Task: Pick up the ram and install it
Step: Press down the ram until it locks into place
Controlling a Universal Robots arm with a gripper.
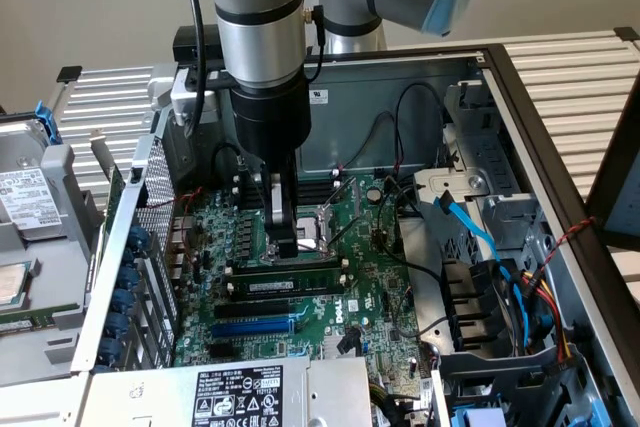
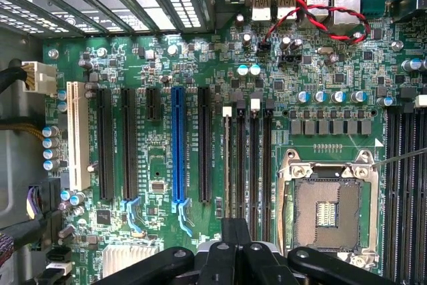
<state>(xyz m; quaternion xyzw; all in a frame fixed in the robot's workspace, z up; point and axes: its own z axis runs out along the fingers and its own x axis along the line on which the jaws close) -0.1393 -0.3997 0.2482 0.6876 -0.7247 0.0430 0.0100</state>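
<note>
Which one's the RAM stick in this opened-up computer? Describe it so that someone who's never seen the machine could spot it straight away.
In the open case, find the green motherboard and its square silver processor socket. Beside the socket runs a row of long parallel slots. The ram is the thin dark stick standing among them, right at the arm's fingers; its small white label sets it apart from the bare black slots and the blue slot.

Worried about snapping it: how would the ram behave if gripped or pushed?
The ram looks thin and flat, so it is probably light and fairly stiff, yet liable to crack under sideways force. It stands on edge among the slots, so it would probably tip over if unsupported.
</note>
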